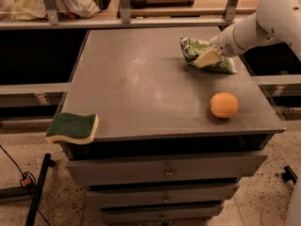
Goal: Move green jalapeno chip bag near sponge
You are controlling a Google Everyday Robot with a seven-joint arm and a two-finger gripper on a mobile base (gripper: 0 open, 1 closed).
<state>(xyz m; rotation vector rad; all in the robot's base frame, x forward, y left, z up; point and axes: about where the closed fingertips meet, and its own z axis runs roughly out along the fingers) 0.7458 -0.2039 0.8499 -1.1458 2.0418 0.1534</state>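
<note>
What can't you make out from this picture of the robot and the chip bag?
Camera view:
- Green jalapeno chip bag: part of it is hidden behind the gripper, which sits over it at the far right of the table. Its print is too small to read.
- Arm: cut off by the right edge, so the base is unseen.
- Drawers: closed fronts hide the contents.
- Sponge: underside hidden against the table.
</note>
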